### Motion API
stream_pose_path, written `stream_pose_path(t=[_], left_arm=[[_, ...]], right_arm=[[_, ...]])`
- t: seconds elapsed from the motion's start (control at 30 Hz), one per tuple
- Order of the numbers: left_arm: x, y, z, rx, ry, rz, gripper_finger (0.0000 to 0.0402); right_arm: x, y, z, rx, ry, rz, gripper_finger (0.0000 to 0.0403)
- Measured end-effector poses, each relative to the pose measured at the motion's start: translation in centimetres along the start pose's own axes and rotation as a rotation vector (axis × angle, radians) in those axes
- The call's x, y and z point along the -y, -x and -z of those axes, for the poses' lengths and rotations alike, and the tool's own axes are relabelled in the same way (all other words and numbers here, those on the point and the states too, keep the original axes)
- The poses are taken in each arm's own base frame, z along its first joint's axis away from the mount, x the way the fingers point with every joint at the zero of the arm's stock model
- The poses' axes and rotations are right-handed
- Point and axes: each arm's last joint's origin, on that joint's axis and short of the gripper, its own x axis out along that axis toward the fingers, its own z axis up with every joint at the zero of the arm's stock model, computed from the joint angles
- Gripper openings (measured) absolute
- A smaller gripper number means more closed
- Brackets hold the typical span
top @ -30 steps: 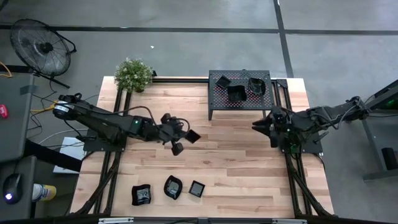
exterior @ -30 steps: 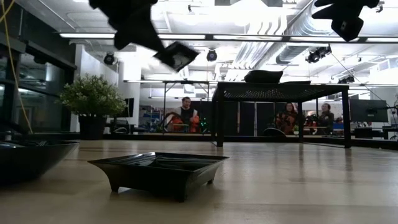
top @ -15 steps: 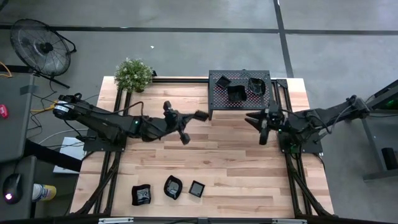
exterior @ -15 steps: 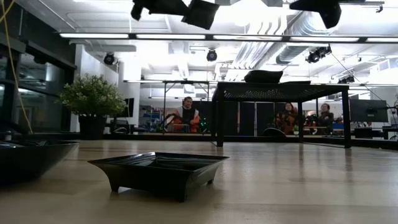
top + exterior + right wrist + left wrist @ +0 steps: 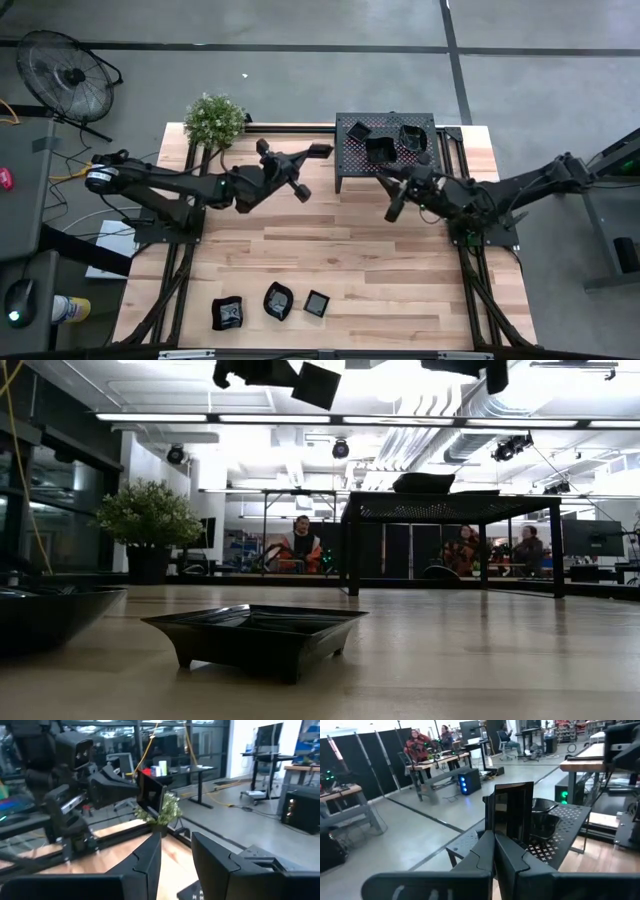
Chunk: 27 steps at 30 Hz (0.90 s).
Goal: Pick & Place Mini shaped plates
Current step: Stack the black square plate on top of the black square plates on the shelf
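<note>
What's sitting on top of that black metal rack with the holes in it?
Three small black plates lie on the perforated rack, seen from above. Whatever lies on the table under the rack is hidden from that view.

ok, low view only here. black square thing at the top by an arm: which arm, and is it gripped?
Observer: Left gripper; its fingers are shut on one mini plate, held on edge.
Operator: Where versus the rack?
Observer: In the air just off the rack's edge nearest the plant.
Operator: Right arm?
Observer: Right gripper hovers by the rack's front, fingers apart, holding nothing.
</note>
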Motion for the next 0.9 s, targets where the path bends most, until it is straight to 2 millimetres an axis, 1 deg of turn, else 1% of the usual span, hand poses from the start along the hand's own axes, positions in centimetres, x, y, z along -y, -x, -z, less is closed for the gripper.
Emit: stream_pose_path(t=[0.17,0.4,0.47,0.6,0.7,0.77,0.9], left_arm=[[-0.2,-0.3,-0.3,0.026,-0.011,0.03,0.0],[-0.5,-0.6,-0.3,0.037,-0.032,0.048,0.0],[-0.4,-0.6,-0.3,0.04,-0.033,0.068,0.0],[-0.4,-0.6,-0.3,0.042,-0.058,0.073,0.0],[-0.4,-0.6,-0.3,0.043,-0.076,0.072,0.0],[-0.4,-0.6,-0.3,0.042,-0.084,0.066,0.0],[-0.4,-0.6,-0.3,0.039,-0.088,0.066,0.0]], right_arm=[[0.0,-1.6,0.3,0.034,-0.031,0.043,0.0103],[-0.3,-4.5,1.4,0.05,-0.035,0.023,0.0103],[-0.6,-5.5,1.1,0.048,-0.026,0.02,0.0103],[-1.4,-7.6,0.5,0.044,0.046,0.056,0.0103],[-1.9,-9.2,0.4,0.035,0.059,0.081,0.0103],[-2.1,-9.9,0.6,0.023,0.067,0.086,0.0103],[-2.6,-10.6,0.4,0.026,0.06,0.087,0.0103]])
